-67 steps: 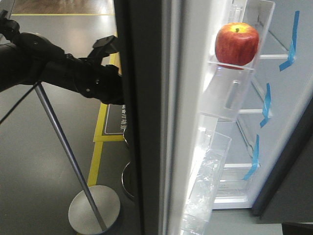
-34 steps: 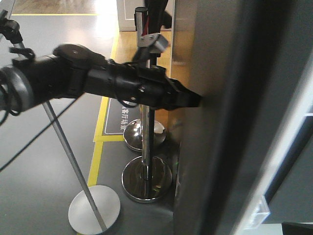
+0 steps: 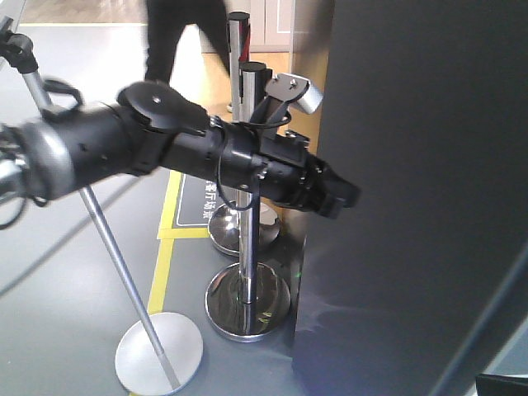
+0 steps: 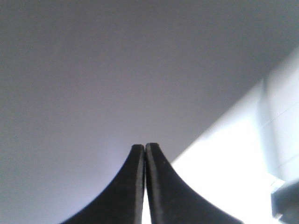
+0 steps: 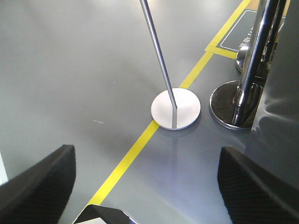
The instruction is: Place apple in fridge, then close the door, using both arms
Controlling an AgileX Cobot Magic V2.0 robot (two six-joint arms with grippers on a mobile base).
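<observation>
The door (image 3: 429, 165) fills the right of the front view with its dark blue-grey outer face. My left arm (image 3: 165, 148) reaches across from the left. The left gripper (image 3: 346, 198) is shut, empty, and its tip is at the door's face. In the left wrist view the left gripper (image 4: 144, 148) has its two fingers pressed together close to the grey door (image 4: 117, 70). My right gripper (image 5: 147, 184) hangs open over the grey floor with nothing between its fingers. The apple and the fridge's inside are hidden behind the door.
Two chrome stanchions (image 3: 247, 289) stand just left of the door's edge. A slanted silver pole on a round base (image 3: 158, 355) stands further left, also seen as pole base (image 5: 175, 108). Yellow floor tape (image 3: 165, 247) runs between them. A person's legs (image 3: 177, 41) are at the back.
The door has swung from wide open, with the apple showing on a door bin, to hiding the inside. My left arm has followed it to the right against its outer face.
</observation>
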